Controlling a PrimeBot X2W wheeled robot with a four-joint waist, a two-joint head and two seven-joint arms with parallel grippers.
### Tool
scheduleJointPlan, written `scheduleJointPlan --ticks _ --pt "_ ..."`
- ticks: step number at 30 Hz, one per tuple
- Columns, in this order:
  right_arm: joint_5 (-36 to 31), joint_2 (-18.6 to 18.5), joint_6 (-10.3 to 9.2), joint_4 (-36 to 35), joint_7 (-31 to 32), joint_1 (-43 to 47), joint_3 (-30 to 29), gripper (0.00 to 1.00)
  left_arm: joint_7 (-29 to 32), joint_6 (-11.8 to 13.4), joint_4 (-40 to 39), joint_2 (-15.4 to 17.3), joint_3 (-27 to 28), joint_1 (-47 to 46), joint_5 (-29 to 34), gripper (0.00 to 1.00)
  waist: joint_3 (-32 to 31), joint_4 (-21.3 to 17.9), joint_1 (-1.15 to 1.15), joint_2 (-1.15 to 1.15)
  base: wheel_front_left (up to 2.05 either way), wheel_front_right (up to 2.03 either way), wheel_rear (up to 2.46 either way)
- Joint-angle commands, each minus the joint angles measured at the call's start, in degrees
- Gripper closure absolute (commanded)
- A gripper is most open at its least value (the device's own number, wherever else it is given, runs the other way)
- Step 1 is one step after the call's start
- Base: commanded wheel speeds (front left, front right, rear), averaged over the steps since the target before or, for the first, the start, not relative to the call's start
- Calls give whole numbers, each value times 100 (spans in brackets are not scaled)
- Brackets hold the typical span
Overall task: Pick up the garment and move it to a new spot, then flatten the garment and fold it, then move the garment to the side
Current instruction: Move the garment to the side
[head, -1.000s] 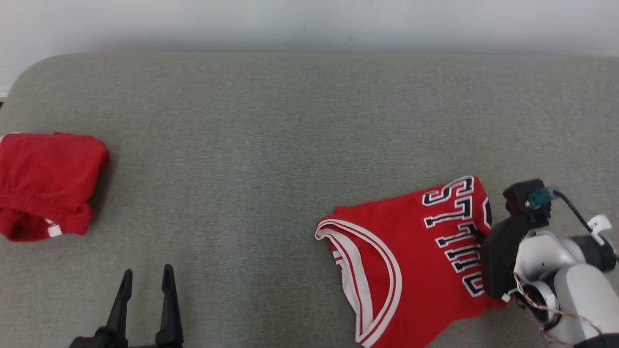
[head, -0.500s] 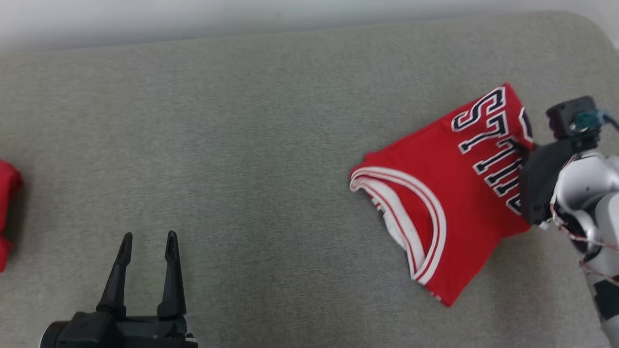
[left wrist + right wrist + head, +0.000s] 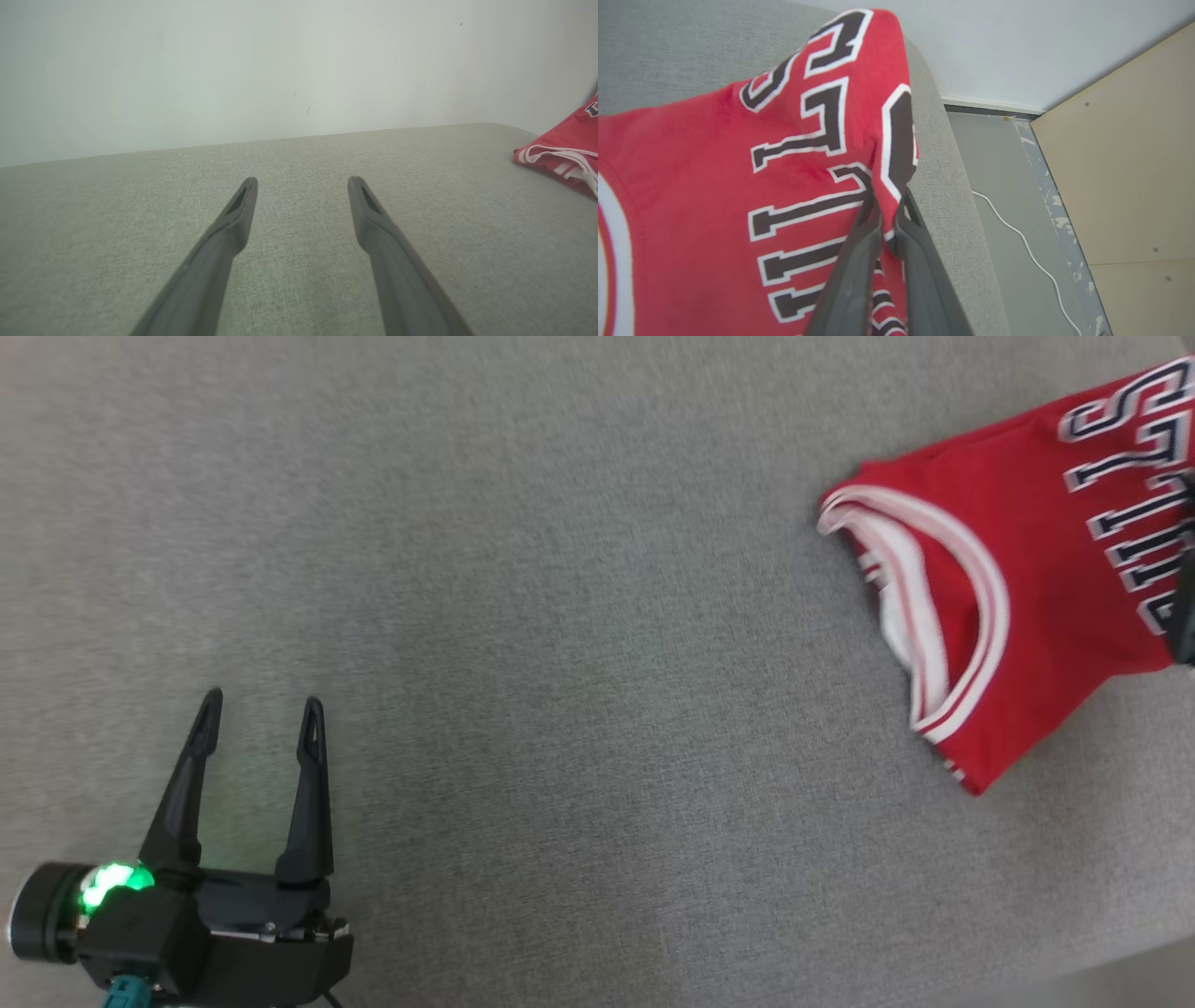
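Observation:
The garment [image 3: 1018,569] is a folded red jersey with white trim and dark lettering, lying at the far right of the grey cushioned surface [image 3: 560,616]. In the right wrist view the jersey [image 3: 714,186] fills the left side, and my right gripper [image 3: 888,205] is shut on a fold of its edge right beside the cushion's edge. Only a dark sliver of that gripper's body shows at the head view's right border. My left gripper [image 3: 261,705] stands open over bare cushion at the lower left, far from the jersey [image 3: 565,156], with nothing between its fingers [image 3: 243,205].
In the right wrist view the cushion drops off to a grey floor [image 3: 1008,186] with a white cable [image 3: 1027,247] and a tan board [image 3: 1125,163]. A pale wall [image 3: 280,70] rises behind the cushion.
The head camera has swung, so the whole picture has shifted and the other red garment at the left is gone from view. My right gripper still pinches the jersey; the left stays open.

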Motion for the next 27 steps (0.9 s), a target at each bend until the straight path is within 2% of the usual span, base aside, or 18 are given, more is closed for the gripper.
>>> scheduleJointPlan --ticks 1,11,18,20,27 --pt "-63 -31 -17 55 -112 -69 -122 100 -17 -27 -78 48 -3 -106 53 0 361 -245 -1 -1 0 0 0" --pt "-530 -65 -17 366 -895 -158 -931 100 -17 -42 -250 305 -59 -185 118 0 628 -340 -1 -1 0 0 0" --pt "-715 -23 -17 491 -1223 -183 -1189 97 -17 -27 -244 395 -72 -138 88 0 643 -364 -1 -1 0 0 0" --pt "-745 -23 -17 523 -1316 -188 -1216 100 -17 -27 -237 413 -81 -140 77 0 653 -359 -1 -1 0 0 0" --pt "-888 -37 -17 582 -1608 -186 -1251 100 -17 -30 -182 445 -132 -157 63 0 707 -296 -1 -1 0 0 0"
